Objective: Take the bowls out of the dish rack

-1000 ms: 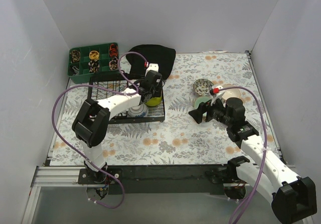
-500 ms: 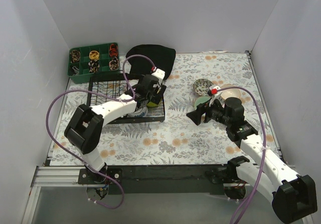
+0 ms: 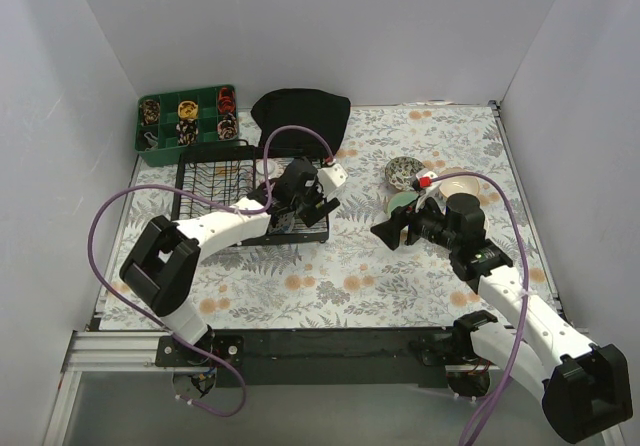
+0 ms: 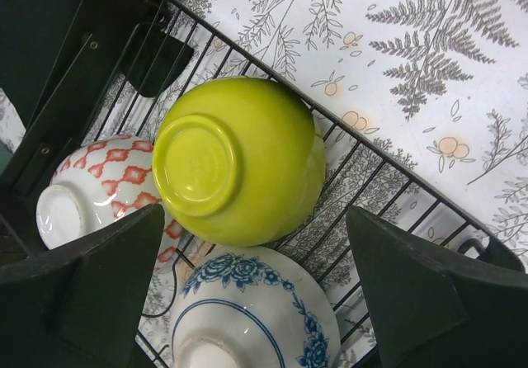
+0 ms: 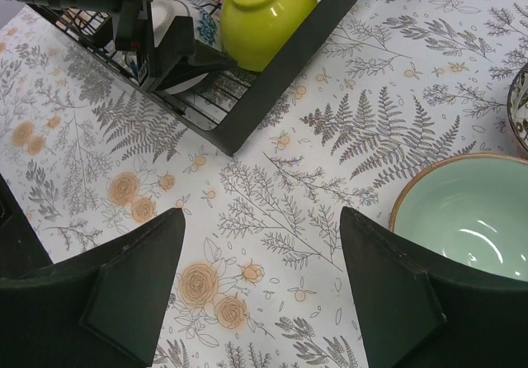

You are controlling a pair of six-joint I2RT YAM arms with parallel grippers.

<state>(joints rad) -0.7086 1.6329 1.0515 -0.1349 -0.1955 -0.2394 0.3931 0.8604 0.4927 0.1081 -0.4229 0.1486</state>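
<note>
Since a second ago the left gripper (image 4: 254,209) has swung its jaws wide, and its arm has shifted a little toward the near side of the dish rack (image 3: 215,191). Its fingers (image 4: 91,290) now stand spread on either side of the lime-green bowl (image 4: 239,158). That bowl lies upside down at the rack's right end, its foot ring facing the wrist camera. Whether a finger edge brushes it cannot be told. From above, the gripper now hides this bowl.

Nearest the arm bases, the right gripper (image 5: 262,213) hovers over the flowered table (image 3: 300,276), jaws wide apart with nothing between them. It points left toward the rack's near right corner. Just beside it, the mint bowl (image 5: 466,219) sits upright on the table.

Farther in, the rack stands on the left half of the table. Next to the lime-green bowl inside it, the red-patterned bowl (image 4: 87,191) lies tipped over with its base showing. The blue-flowered bowl (image 4: 256,323) shows its outer side and lies close against the lime one.

Beyond the mint bowl, a dark patterned bowl (image 3: 404,173) stands upright. A cream bowl (image 3: 462,180) sits to its right, partly behind the right arm.

At the far edge, a green tray (image 3: 185,121) with filled compartments sits in the left corner. A black cloth (image 3: 300,116) lies just beside it, behind the rack.
</note>
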